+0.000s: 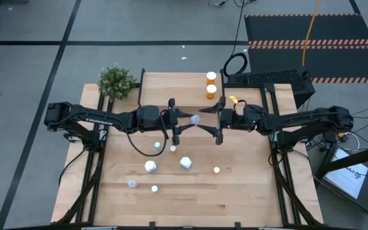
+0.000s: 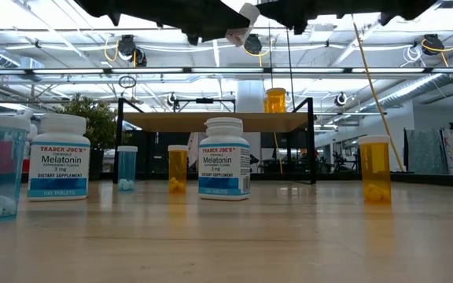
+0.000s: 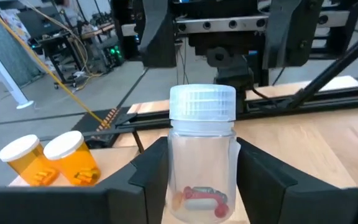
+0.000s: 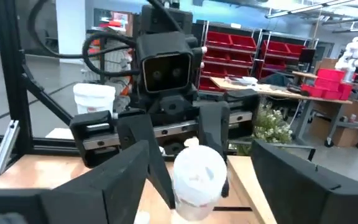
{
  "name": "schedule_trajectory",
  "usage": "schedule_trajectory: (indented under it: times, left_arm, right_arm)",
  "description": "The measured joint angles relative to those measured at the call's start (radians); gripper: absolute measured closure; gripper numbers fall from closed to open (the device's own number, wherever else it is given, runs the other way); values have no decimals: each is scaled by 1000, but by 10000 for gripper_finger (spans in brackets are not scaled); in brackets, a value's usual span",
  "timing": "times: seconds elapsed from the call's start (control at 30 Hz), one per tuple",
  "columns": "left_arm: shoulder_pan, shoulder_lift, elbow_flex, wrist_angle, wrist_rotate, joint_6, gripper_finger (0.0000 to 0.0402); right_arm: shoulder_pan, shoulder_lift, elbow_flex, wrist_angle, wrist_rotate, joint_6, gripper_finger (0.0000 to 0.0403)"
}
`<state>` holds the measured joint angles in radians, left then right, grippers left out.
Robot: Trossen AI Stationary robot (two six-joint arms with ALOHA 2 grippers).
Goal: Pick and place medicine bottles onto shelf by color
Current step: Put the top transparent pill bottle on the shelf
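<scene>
Risk first: clear bottle (image 3: 202,155) hangs in mid-air between both arms above the table (image 1: 248,185), and if the left gripper (image 3: 201,180) hasn't got a firm pinch, it drops onto the loose bottles below and scatters them. I judge this a handover between arms, with a slip most likely right now. A tilt in the grasp could also topple it when I set it on the shelf (image 2: 215,121).

Left gripper fingers (image 3: 148,174) sit tight against both sides of the bottle's body, clenched on it below the white cap, bottle upright between them. Right gripper (image 4: 201,180) faces it cap-on; its fingers stand spread wide either side of the cap with gaps showing, so released, not gripping.

From above, the bottle sits at the meeting point of both grippers, near the table's middle, just short of the shelf. Two orange bottles (image 1: 211,84) already stand on the shelf. Other bottles are on the tabletop nearer me.
</scene>
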<state>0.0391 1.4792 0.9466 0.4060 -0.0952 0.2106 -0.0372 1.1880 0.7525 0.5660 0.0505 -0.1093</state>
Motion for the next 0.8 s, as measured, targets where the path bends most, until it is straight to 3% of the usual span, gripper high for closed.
schedule_trajectory:
  times: [0.17, 0.4, 0.63, 0.8]
  left_arm:
    - [0, 0, 0, 59, 0, 6, 227]
    - [33, 0, 0, 199, 1, 15, 249]
    - [95, -1, 0, 347, 73, -31, 231]
    - [143, -1, 0, 404, 104, -84, 239]
  right_arm:
    - [0, -101, 0, -132, 5, -5, 124]
    - [0, -246, -2, -308, 60, -8, 128]
    - [0, -295, -48, -307, 59, -9, 128]
    - [-1, -294, -51, -306, 60, -35, 128]
